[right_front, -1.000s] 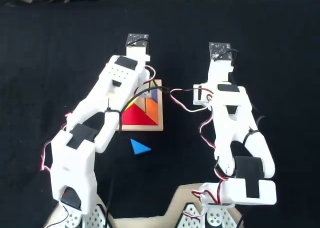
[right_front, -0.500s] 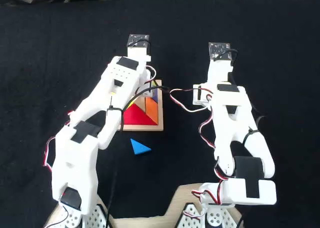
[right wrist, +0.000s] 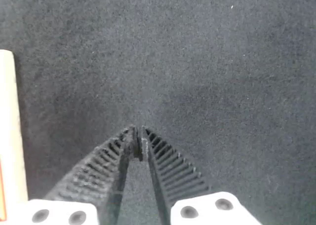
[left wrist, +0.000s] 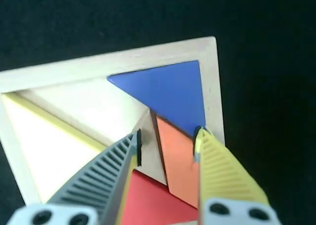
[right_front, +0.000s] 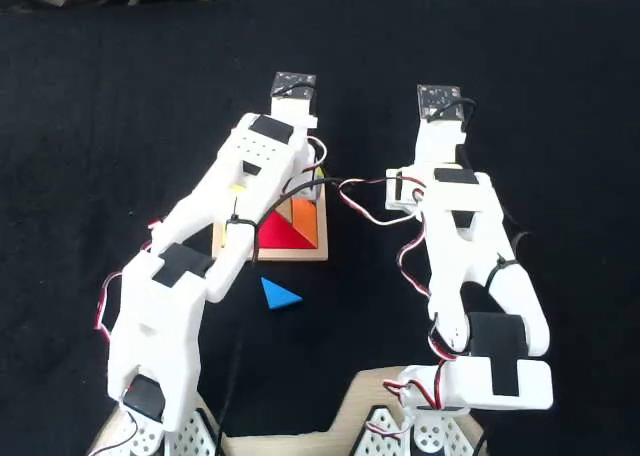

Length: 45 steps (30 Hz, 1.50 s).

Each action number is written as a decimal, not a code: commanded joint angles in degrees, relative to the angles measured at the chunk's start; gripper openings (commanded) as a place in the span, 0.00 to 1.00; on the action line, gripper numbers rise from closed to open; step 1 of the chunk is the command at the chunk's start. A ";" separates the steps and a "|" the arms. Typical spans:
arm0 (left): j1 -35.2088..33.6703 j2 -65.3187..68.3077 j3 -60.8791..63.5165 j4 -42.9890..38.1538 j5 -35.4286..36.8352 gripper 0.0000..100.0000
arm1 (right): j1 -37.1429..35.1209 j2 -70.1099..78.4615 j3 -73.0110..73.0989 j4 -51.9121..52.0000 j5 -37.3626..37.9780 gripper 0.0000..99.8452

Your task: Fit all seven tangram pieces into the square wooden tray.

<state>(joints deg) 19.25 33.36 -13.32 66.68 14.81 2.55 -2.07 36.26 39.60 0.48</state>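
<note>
Left gripper (left wrist: 168, 142) over tray (left wrist: 211, 77), jaws apart astride orange piece (left wrist: 180, 166). Right gripper (right wrist: 138, 142) closed, empty, above cloth (right wrist: 222, 62). Blue triangle (right_front: 280, 294) lies on cloth near tray

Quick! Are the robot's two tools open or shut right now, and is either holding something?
Left tool: open, straddling the orange piece, not gripping it.
Right tool: shut, holding nothing.

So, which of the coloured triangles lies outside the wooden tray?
The light blue triangle: it lies alone on the black cloth beside the tray. The red triangle and the dark blue triangle sit inside the tray.
</note>
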 commanded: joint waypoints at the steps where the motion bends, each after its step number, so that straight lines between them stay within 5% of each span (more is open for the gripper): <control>1: 1.71 -2.11 -1.19 2.02 -0.18 0.20 | -0.88 -0.13 -3.03 -0.62 -0.18 0.01; 10: -1.01 -7.82 -9.63 9.67 -0.62 0.20 | -0.88 -0.13 -3.03 -0.62 -0.18 0.01; 20: -12.79 -2.90 -6.46 4.84 -8.53 0.19 | -0.88 -0.13 -3.03 -0.62 -0.18 0.01; 45: -4.88 2.55 -7.08 6.42 -8.35 0.19 | -0.88 -0.13 -3.03 -0.70 -0.18 0.01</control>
<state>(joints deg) 12.66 36.44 -19.38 72.40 6.29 2.55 -2.07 36.26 39.60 0.48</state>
